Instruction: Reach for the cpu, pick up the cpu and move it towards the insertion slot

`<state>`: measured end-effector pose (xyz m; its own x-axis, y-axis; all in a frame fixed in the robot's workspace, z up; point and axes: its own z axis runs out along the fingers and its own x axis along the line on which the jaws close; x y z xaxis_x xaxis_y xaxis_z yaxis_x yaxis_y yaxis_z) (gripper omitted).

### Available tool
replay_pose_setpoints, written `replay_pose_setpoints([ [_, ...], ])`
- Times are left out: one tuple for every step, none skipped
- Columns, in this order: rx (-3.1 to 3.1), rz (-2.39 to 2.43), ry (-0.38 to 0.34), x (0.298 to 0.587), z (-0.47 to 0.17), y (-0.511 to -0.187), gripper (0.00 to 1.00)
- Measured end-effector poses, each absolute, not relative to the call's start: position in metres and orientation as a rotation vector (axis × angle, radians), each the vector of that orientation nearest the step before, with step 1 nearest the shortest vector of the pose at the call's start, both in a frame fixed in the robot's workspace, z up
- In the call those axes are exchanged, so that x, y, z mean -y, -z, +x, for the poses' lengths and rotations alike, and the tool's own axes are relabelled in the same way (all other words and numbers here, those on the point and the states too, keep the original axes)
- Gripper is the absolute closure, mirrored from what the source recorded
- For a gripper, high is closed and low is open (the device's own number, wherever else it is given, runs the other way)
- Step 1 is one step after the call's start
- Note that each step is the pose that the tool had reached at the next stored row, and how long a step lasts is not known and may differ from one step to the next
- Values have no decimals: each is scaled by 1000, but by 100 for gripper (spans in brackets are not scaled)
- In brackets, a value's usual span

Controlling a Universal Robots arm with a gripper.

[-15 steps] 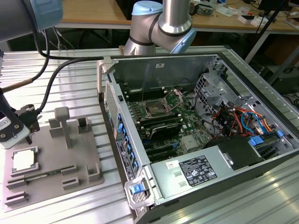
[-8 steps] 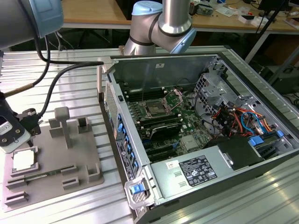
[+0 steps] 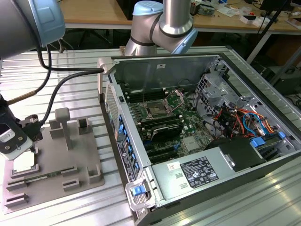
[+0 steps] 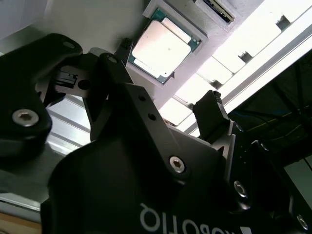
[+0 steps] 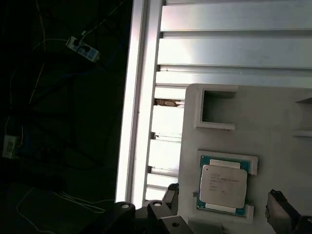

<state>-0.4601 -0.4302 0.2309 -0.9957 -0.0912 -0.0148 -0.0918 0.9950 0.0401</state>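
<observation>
1. Counting in the exterior view: two arms, one gripper (image 3: 16, 143), one cpu (image 3: 24, 161), one grey tray (image 3: 89, 160), one open computer case (image 3: 155, 70).
   - The cpu lies flat in the tray directly under the gripper, a pale square.
   - One insertion slot (image 3: 155, 110) sits on the green board inside the case, well apart from the gripper toward the exterior view's right.
   - Two labels on the power supply: a large black one (image 3: 198, 170) and a small white one (image 3: 173, 165). Their print is too small to read.
2. Second wrist view: the gripper (image 4: 166, 73) has two black fingers (image 4: 209, 109), spread wide and pinching nothing.
   - The cpu (image 4: 162, 48) is one piece, lying beyond the fingertips and roughly centred on the gap.
   - It has a silver-white metal lid with a teal-green board edge showing round it.
   - The gripper body carries white lettering, seen upside down.
3. First wrist view: the gripper (image 5: 224, 192) fingers (image 5: 278, 207) stand either side of the cpu (image 5: 223, 184), apart from it with no contact visible.
   - The cpu is seated in a raised white frame of the tray (image 5: 273, 126).
   - Faint lines of print on the lid are not legible.
   - One square pocket (image 5: 217, 109) lies further along the tray from the gripper.
</observation>
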Motion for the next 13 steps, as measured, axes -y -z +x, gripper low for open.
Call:
replay_pose_setpoints([
  [-3125, -137, -64, 430, -460, -228, 22],
  [-3125, -131, -64, 430, -460, -226, 22],
  [-3125, -125, -63, 430, -460, -226, 22],
  [-3125, -124, -63, 431, -459, -225, 22],
  [-3125, -124, -64, 430, -459, -225, 22],
  [-3125, -124, -64, 430, -459, -224, 22],
  [-3125, -124, -64, 430, -459, -223, 22],
  [-3125, -124, -64, 430, -458, -222, 22],
  [-3125, -124, -63, 430, -458, -220, 22],
  [-3125, -124, -64, 430, -458, -217, 22],
  [-3125, -124, -64, 431, -458, -215, 22],
  [-3125, -123, -64, 430, -458, -212, 22],
  [-3125, -119, -63, 431, -457, -209, 22],
])
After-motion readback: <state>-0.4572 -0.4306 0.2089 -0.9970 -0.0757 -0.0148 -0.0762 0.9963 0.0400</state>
